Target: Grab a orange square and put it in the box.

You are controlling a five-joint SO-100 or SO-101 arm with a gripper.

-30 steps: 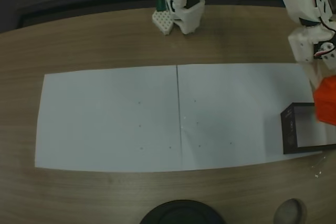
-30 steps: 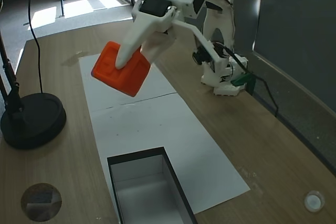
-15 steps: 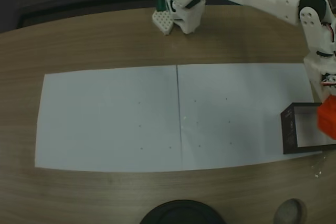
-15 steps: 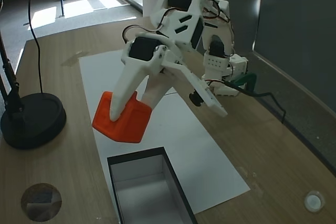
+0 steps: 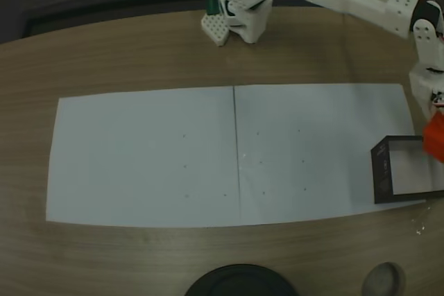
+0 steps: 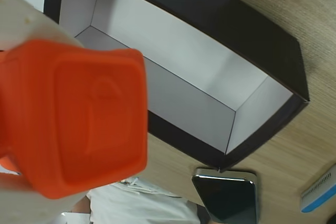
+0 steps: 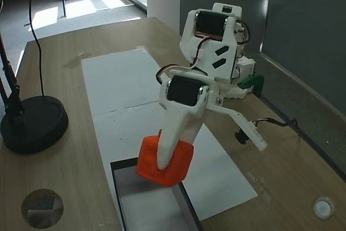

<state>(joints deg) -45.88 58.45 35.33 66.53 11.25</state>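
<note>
The orange square (image 7: 181, 162) is a bright orange block with rounded edges, and my gripper (image 7: 164, 165) is shut on it. One white finger (image 7: 172, 136) runs down its front face. The block hangs tilted, low over the end of the box (image 7: 123, 162) nearest the arm's base. In the wrist view the orange square (image 6: 79, 124) sits large at the left, with the box (image 6: 210, 3) below it showing black walls and a pale bottom. In a fixed view from above, the orange square (image 5: 436, 136) is at the right edge, over the box (image 5: 381, 171).
Two white paper sheets (image 5: 152, 157) cover the wooden table, and the box stands at their end. A black round lamp base (image 7: 32, 125) and a small round disc (image 7: 42, 208) lie beside the box. A phone (image 6: 226, 195) lies next to the box. The arm's base (image 5: 236, 15) is at the table's far edge.
The arm has reached out and gone down with the orange square still gripped, from high above the paper to low over the box's end.
</note>
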